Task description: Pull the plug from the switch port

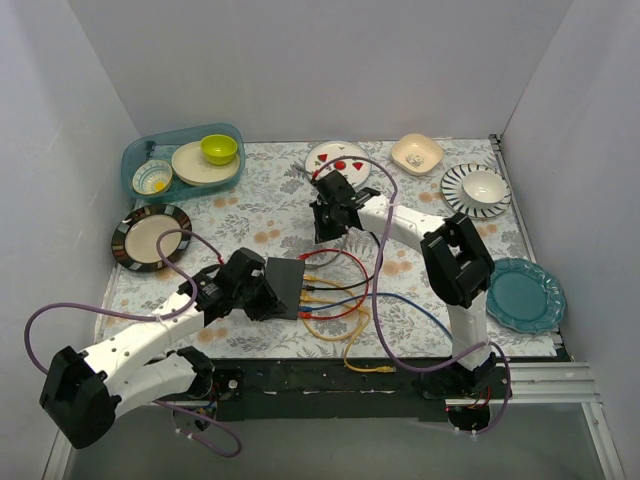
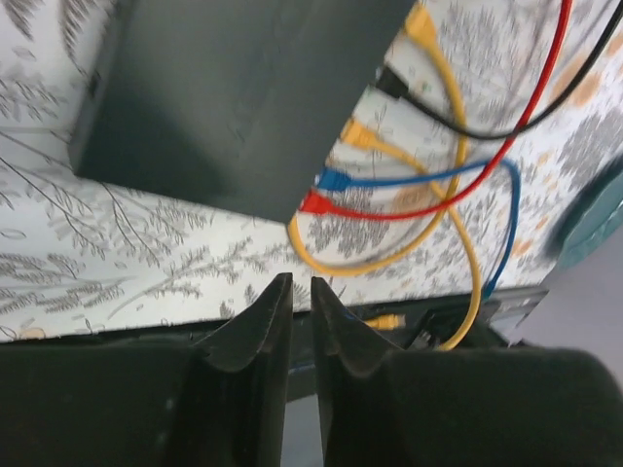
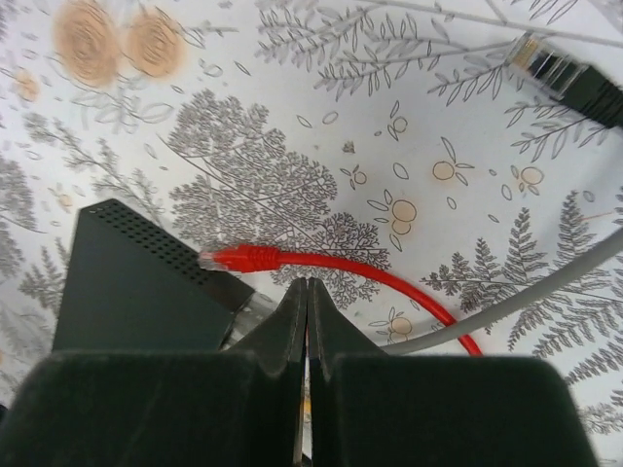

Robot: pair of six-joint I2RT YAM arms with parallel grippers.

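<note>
The switch (image 1: 288,284) is a flat dark box on the flowered cloth, also in the left wrist view (image 2: 243,88). Yellow (image 2: 355,134), blue (image 2: 331,178) and red (image 2: 311,201) plugs sit along its edge. In the right wrist view a red plug (image 3: 238,259) lies loose on the cloth beside the switch's corner (image 3: 136,282), and a black plug (image 3: 574,78) lies loose too. My left gripper (image 1: 266,292) (image 2: 302,282) hovers by the switch's left end, shut, holding nothing. My right gripper (image 1: 335,228) (image 3: 308,287) hangs above the loose red plug, shut and empty.
Loops of red, yellow, blue and black cable (image 1: 340,300) lie right of the switch. A grey cable (image 3: 526,302) crosses the cloth. A teal plate (image 1: 525,293) is at right, a dark-rimmed plate (image 1: 150,236) at left, and a blue bin of dishes (image 1: 185,160) at the back.
</note>
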